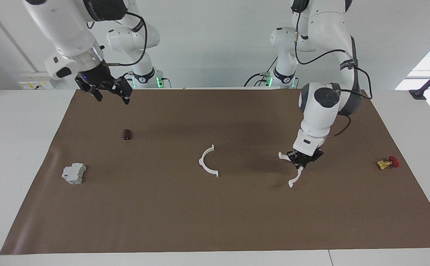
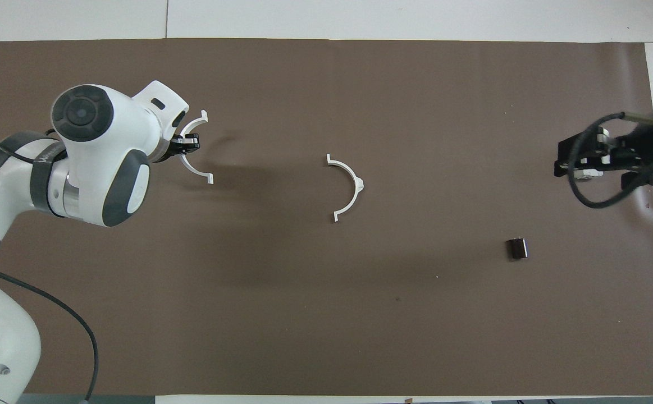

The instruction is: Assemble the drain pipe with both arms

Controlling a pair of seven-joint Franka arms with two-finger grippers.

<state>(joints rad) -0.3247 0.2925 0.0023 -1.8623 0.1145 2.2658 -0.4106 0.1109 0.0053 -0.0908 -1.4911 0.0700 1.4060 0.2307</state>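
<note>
A: Where is everything, taking the loose half-ring [image 1: 209, 161] at the middle of the mat [image 1: 215, 221] as the landmark?

B: Toward the left arm's end, the left tool [image 1: 299, 165] holds the other half-ring [image 1: 295, 176], and the valve [image 1: 388, 163] lies further that way. Toward the right arm's end lie the small cylinder [image 1: 127, 134], nearer the robots, and the box [image 1: 73, 173].

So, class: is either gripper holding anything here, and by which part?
The left gripper is shut on one white half-ring, gripping it about mid-arc. The right gripper is open, holding nothing. The other half-ring lies free on the mat.
</note>
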